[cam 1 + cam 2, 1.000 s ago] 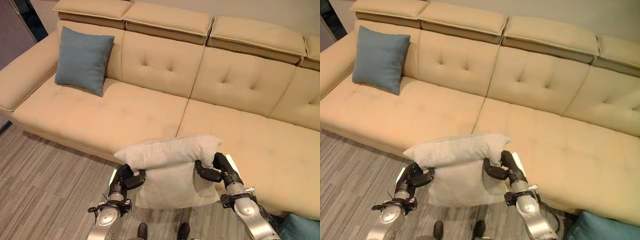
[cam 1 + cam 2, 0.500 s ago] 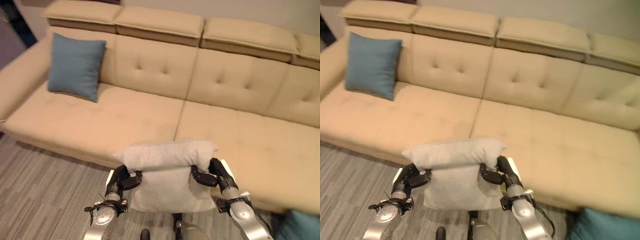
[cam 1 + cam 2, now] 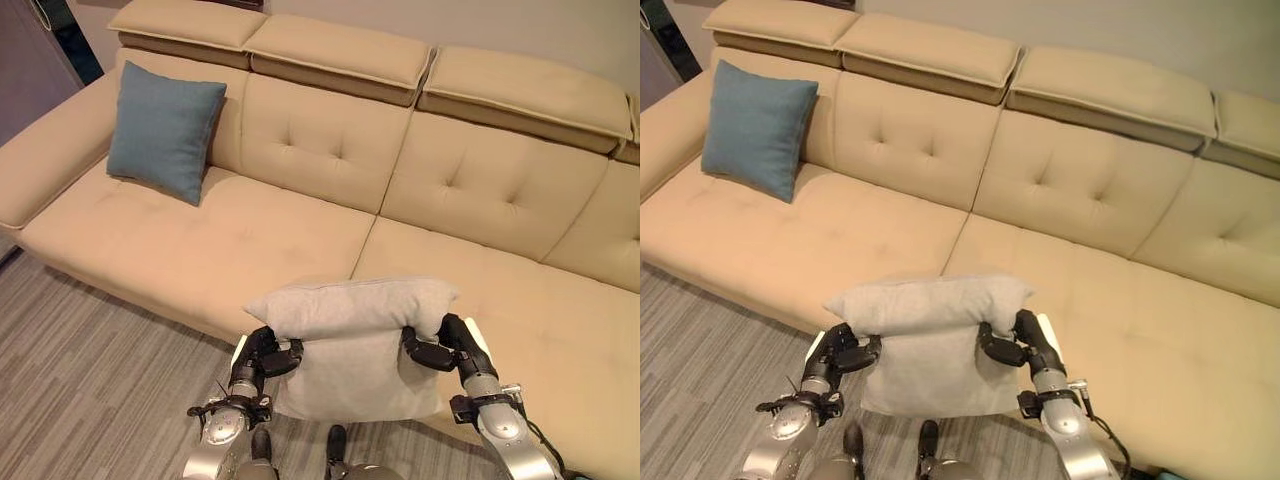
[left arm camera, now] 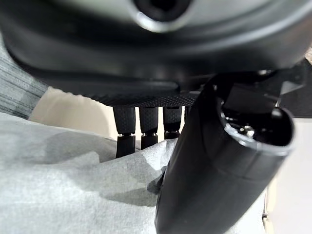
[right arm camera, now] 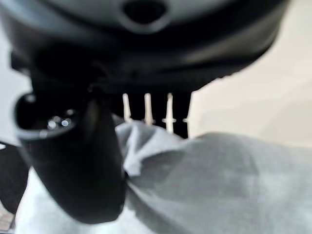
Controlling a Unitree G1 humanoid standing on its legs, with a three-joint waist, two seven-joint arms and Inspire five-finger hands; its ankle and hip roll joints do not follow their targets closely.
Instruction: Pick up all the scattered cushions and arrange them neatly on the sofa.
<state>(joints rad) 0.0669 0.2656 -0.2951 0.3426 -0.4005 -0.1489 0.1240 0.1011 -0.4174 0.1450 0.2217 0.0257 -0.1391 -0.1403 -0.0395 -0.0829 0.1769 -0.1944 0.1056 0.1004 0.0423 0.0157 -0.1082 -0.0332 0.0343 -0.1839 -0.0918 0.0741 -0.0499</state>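
Grey cushion point(image 3: 355, 345) pinched at its side edges between left hand point(image 3: 262, 357) and right hand point(image 3: 447, 348), held over floor just short of tan sofa point(image 3: 300, 215) seat. Soft, light, sagging; side grips suit. Blue cushion point(image 3: 163, 130) far left.

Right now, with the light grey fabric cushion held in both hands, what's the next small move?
Probably carry the light grey fabric cushion forward over the tan sofa's seat: left hand and right hand pinch its sides, and it hangs at the seat's front edge.
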